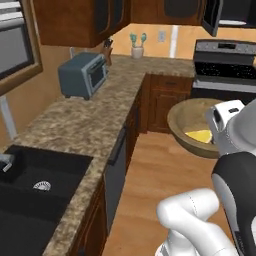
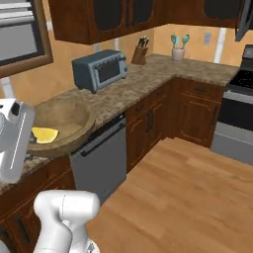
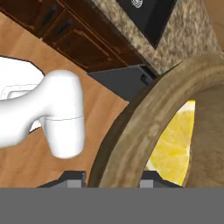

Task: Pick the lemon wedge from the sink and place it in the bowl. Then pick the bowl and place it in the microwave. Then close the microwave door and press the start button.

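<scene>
Straddling the near rim of the bowl (image 3: 131, 127), the fingers (image 3: 113, 176) hold it aloft off the bench, lemon wedge (image 3: 173, 144) inside, microwave (image 1: 220, 15) well ahead and above.

White arm w/ dark joints bent up from base, wrist raised mid-air. Claw (image 3: 113, 177) clamped on rim of wide tan-brown wooden bowl (image 3: 131, 127), one fingertip (image 3: 72, 178) outside, other inside.
</scene>
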